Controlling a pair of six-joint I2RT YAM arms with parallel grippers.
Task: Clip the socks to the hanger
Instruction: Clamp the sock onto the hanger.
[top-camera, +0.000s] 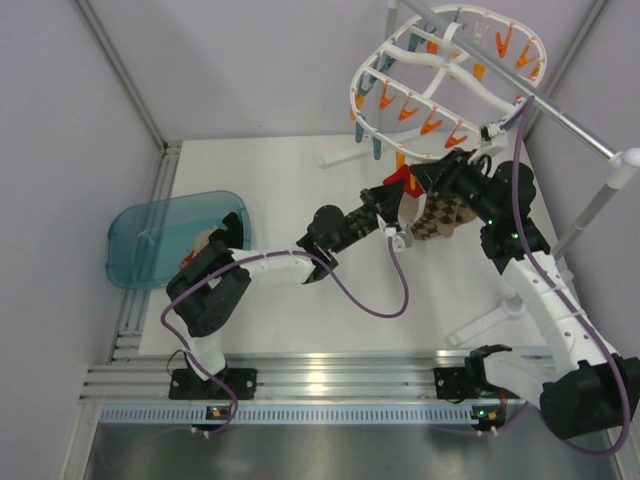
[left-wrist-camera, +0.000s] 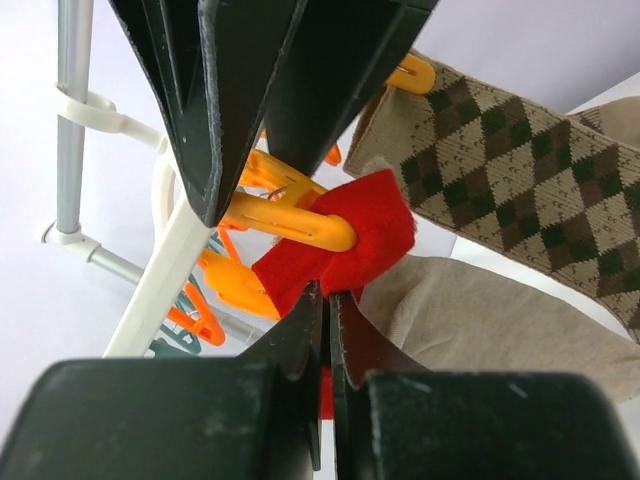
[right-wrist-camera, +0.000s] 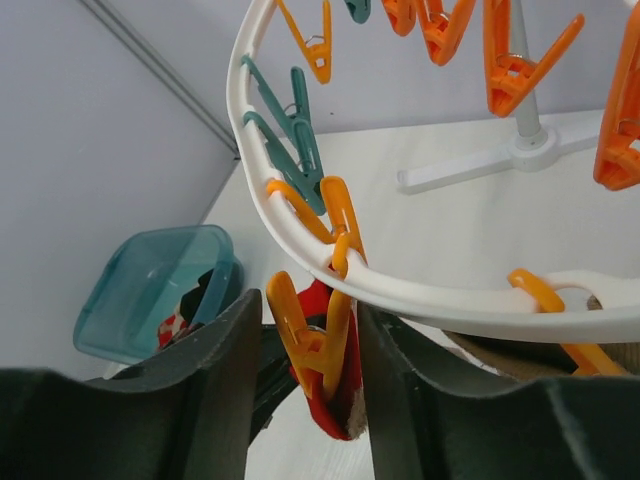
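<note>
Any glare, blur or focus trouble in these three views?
Top view: even light, one glare patch on the metal base rail. Left wrist view: the left tool is dark and soft, the red sock end sharp. Right wrist view: the right tool is blurred, the orange peg in it crisp.

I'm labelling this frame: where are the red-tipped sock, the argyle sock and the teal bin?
red-tipped sock (left-wrist-camera: 375, 225), left wrist view, on its red end.
argyle sock (left-wrist-camera: 500, 130), left wrist view, on its diamond-patterned middle.
teal bin (top-camera: 135, 240), top external view, on a bare part by its left wall.
</note>
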